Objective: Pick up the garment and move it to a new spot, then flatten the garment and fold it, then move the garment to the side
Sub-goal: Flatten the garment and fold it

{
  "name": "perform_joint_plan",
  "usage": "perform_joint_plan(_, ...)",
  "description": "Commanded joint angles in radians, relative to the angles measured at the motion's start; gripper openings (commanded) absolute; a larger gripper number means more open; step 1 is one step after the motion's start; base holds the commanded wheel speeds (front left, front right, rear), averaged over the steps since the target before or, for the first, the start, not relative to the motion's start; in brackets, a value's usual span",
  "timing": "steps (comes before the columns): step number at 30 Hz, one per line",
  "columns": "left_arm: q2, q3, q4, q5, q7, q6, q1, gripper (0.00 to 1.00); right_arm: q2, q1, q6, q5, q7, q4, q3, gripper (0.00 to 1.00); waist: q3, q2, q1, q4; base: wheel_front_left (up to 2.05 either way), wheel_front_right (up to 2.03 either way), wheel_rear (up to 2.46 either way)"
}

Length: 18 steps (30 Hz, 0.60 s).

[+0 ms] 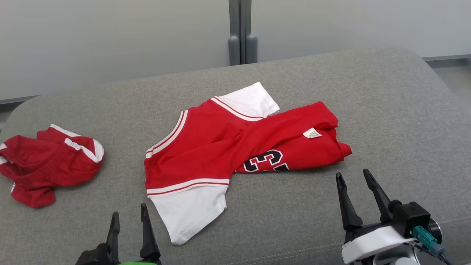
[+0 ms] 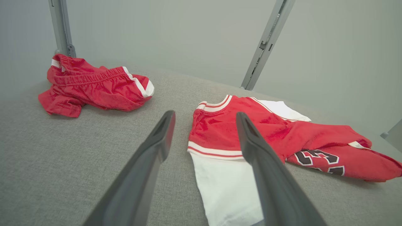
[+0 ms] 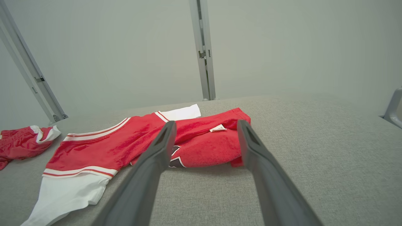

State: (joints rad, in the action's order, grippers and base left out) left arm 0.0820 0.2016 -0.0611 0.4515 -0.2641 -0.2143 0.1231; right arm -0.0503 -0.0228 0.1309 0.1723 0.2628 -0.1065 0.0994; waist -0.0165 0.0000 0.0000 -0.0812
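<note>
Two garments lie on the grey fabric-covered worktop [image 1: 386, 110]: a red jersey [image 1: 206, 147] with white sleeves near the middle, and a pair of red shorts [image 1: 48, 165] with white stripes, crumpled well apart from it at the robot's left. The jersey is the only one near the grippers. Its body runs roughly left to right in the head view, with the striped neckline toward the robot's left and the lower end bunched and folded over itself toward the right. One small white label [image 1: 312, 133] shows on that fold, and part of a black number [image 1: 266, 161] shows just below it. One white sleeve [image 1: 252, 101] points away from the robot and the other white sleeve [image 1: 187, 211] points toward it, lying flat. There are two grippers, each with two dark fingers pointing up the head view. The left gripper [image 1: 129, 209] is low at the near edge, just beside the near sleeve and not touching it, its fingers spread apart with nothing between them. The right gripper [image 1: 352, 173] stands near the jersey's bunched right end, on the robot's side of it, tilted slightly left, its fingers likewise apart and empty.
</note>
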Motion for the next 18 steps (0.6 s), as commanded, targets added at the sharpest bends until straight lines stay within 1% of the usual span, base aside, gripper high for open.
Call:
perform_joint_plan(1,-0.007,-0.002,-0.016,-0.022,0.0,0.01,0.027,1.0,-0.001,-0.021,0.0,-0.009,0.004,-0.003,-0.001,1.0,-0.01,0.0,0.0,-0.004,0.0,0.0,0.0)
perform_joint_plan(7,-0.029,0.0,-0.067,-0.056,-0.001,0.044,0.056,1.0,-0.001,-0.037,0.0,0.001,0.004,-0.009,0.021,1.0,-0.023,0.0,0.0,-0.013,0.0,0.0,0.0)
perform_joint_plan(12,-0.03,0.023,-0.084,-0.018,-0.001,0.055,0.042,1.0,-0.001,-0.024,0.0,-0.007,0.004,-0.013,0.038,1.0,-0.022,0.0,0.0,-0.016,0.0,0.0,0.0)
perform_joint_plan(14,-0.03,0.047,-0.12,-0.007,-0.001,0.067,0.042,1.0,-0.001,-0.021,0.0,-0.008,0.004,-0.014,0.038,1.0,-0.019,0.0,0.0,-0.018,0.0,0.0,0.0)
perform_joint_plan(16,-0.03,0.083,-0.197,0.018,0.004,0.077,0.036,1.0,-0.001,-0.02,0.0,-0.008,0.004,-0.014,0.037,1.0,-0.016,0.0,0.0,-0.019,0.0,0.0,0.0)
perform_joint_plan(18,-0.029,0.11,-0.269,0.029,0.017,0.083,-0.003,1.0,-0.001,-0.018,0.0,-0.009,0.004,-0.016,0.039,1.0,-0.012,0.0,0.0,-0.02,0.0,0.0,0.0)
